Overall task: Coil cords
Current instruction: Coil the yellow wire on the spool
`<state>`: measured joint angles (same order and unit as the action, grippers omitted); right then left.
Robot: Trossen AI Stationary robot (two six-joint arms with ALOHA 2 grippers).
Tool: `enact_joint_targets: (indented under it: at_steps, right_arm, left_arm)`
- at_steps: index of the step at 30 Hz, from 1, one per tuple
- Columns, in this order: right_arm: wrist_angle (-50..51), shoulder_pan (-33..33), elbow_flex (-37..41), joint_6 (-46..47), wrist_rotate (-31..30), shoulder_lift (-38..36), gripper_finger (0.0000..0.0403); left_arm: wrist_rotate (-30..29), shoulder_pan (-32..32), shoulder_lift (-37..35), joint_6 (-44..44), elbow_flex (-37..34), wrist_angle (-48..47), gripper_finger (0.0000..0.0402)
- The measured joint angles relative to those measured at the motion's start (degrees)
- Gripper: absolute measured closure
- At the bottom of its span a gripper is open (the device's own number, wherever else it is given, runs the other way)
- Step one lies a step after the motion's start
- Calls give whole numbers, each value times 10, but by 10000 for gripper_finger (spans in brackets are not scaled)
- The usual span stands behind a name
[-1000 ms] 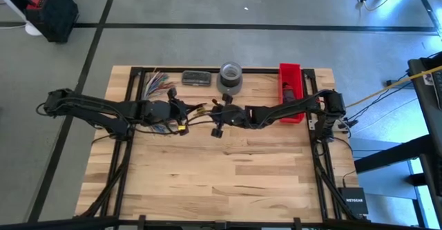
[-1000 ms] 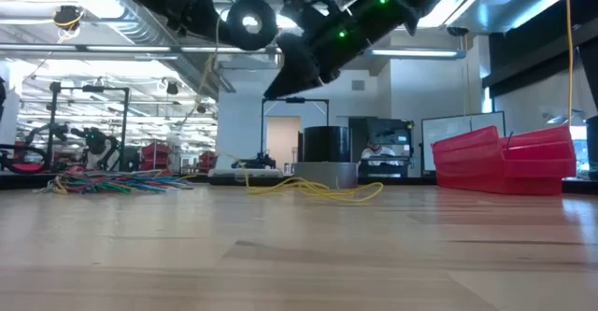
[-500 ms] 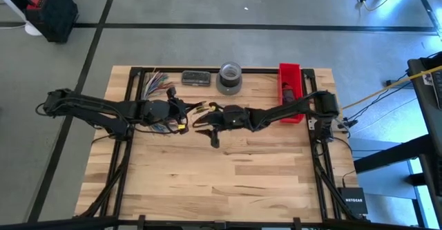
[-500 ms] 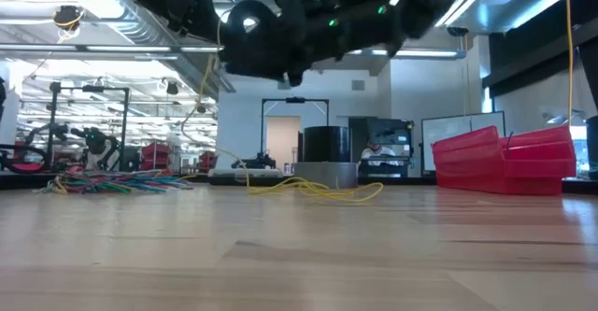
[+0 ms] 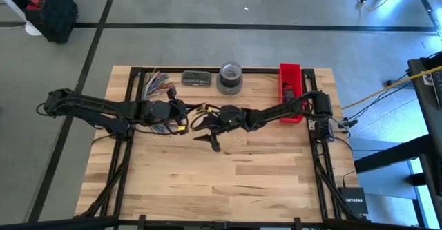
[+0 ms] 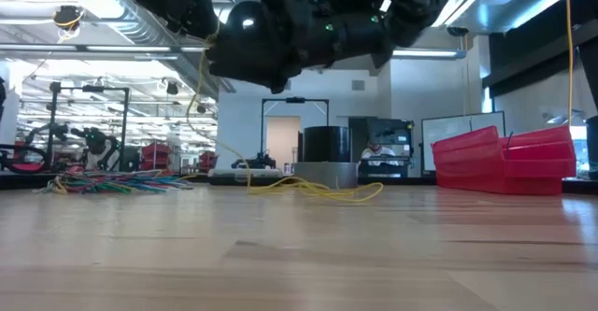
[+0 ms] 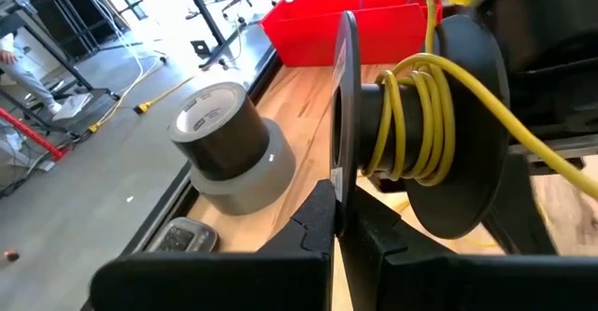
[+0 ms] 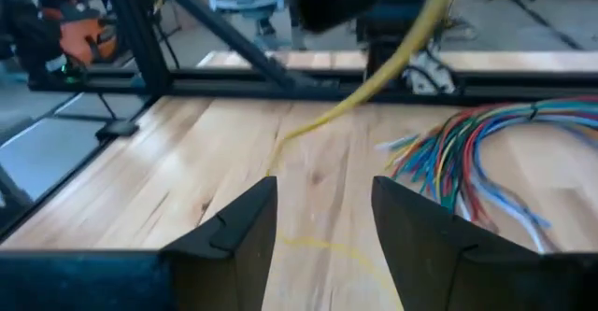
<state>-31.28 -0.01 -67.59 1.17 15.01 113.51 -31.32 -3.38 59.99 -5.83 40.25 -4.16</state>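
**A:** What's the room like from where you sit?

**B:** I see a grey concrete floor (image 5: 207, 9) with dark lines, and through the low view a workshop with racks and a doorway. The wooden table (image 5: 228, 181) has a black frame, with a red bin (image 5: 290, 78) at the far right edge, a grey tape roll (image 5: 230, 77) beside it and a small dark device (image 5: 196, 78) further left.

**A:** And the arms?

**B:** Both meet over the far middle. My left gripper (image 7: 338, 219) is clamped on the flange of a black spool (image 7: 439, 134) wound with yellow cord (image 7: 416, 115) — the cord trails down to the table. The right gripper (image 8: 322, 218) has its fingers partly open, nothing between them, just beside the spool.

**A:** The other cords?

**B:** A multicoloured bundle of cords (image 5: 157, 83) lies at the far left corner — red, green, white.
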Motion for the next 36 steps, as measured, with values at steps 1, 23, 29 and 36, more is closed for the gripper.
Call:
enact_joint_targets:
  at_steps: [1, 23, 29, 36]
  right_arm:
    - [8, 0, 0, -1, 1, 0, 222]
    - [-24, 4, 0, -25, -55, 0, 260]
    - [-32, 4, 1, -15, -50, 0, 314]
    - [-82, 5, 1, -24, -55, 7, 395]
  left_arm:
    - [0, 0, 0, 1, 0, 0, 402]
    - [-1, 0, 0, 1, 0, 7, 402]
    - [-1, 0, 0, 1, 0, 6, 402]
    - [-2, 0, 0, 0, 0, 9, 402]
